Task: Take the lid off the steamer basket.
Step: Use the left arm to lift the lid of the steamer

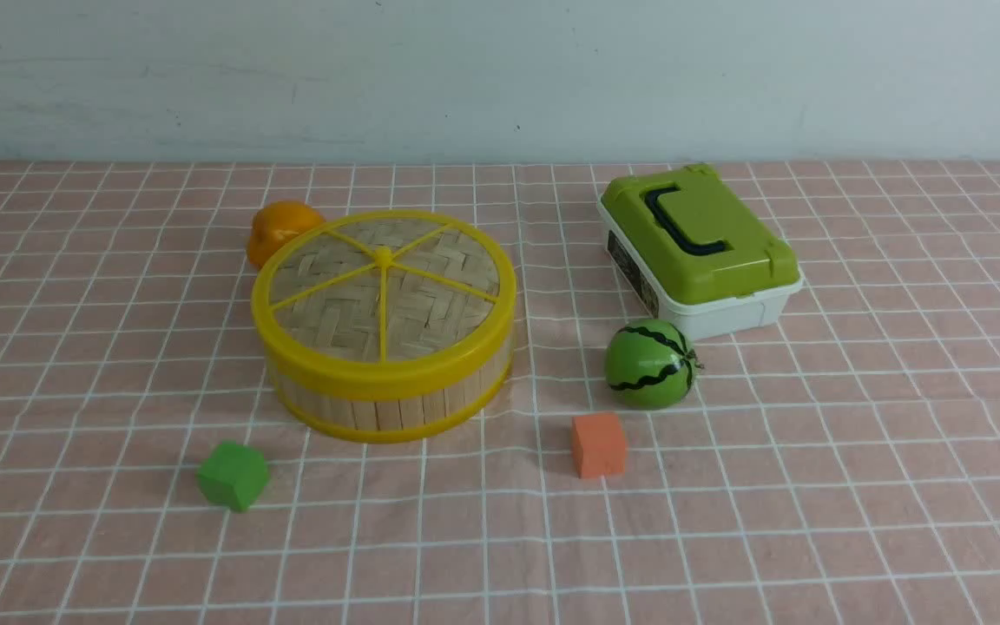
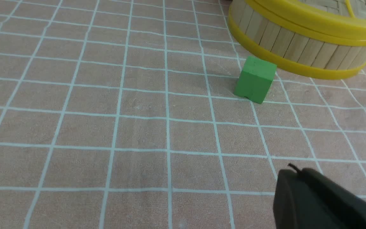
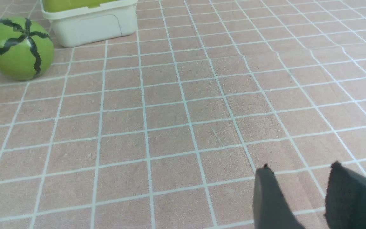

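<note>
Steamer basket [image 1: 391, 404] still has its woven bamboo lid [image 1: 439, 304] sitting on top, ahead of the left gripper [image 2: 292, 173] and off to its right, with a green cube [image 1: 233, 476] between them. That gripper's jaws are pressed together, nothing in them. Right gripper [image 3: 300, 167] has its fingers apart, also with nothing in them. Ahead of it and over to its left are the toy watermelon [image 1: 649, 365], an orange cube [image 1: 600, 445] and the green-lidded white box [image 1: 730, 317], all on the checked tablecloth [image 1: 430, 555].
</note>
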